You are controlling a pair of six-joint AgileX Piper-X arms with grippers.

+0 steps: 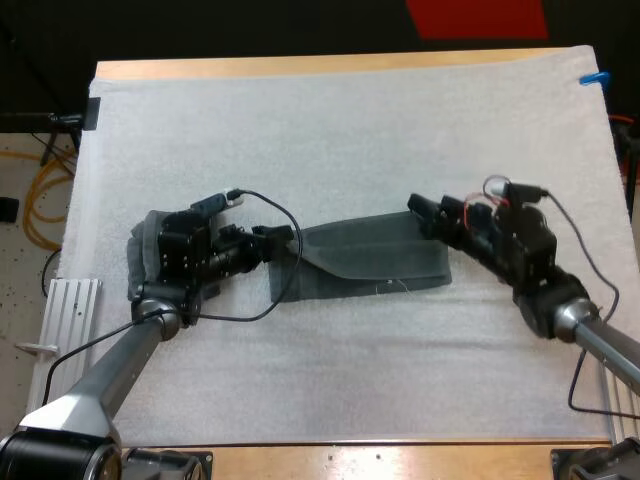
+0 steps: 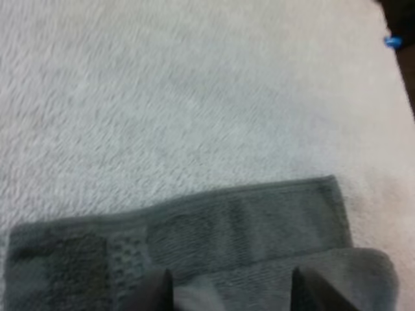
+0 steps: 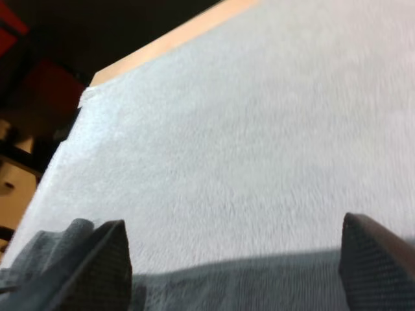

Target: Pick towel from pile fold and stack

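Towel (image 1: pixel 370 262), dark grey-green and partly folded over along its length, lies flat at the middle of the mat (image 1: pixel 330 130), stretched between the two grippers. The left gripper (image 1: pixel 278 236) is at the towel's left end, where the cloth rises toward it, and whether it grips the cloth cannot be told. The right gripper (image 1: pixel 422 217) is at the towel's far right corner with its fingers (image 3: pixel 104 265) spread wide and released, clear of the cloth just below them. A second, crumpled towel (image 1: pixel 140 262) lies on the mat under the left arm, just left of the first.
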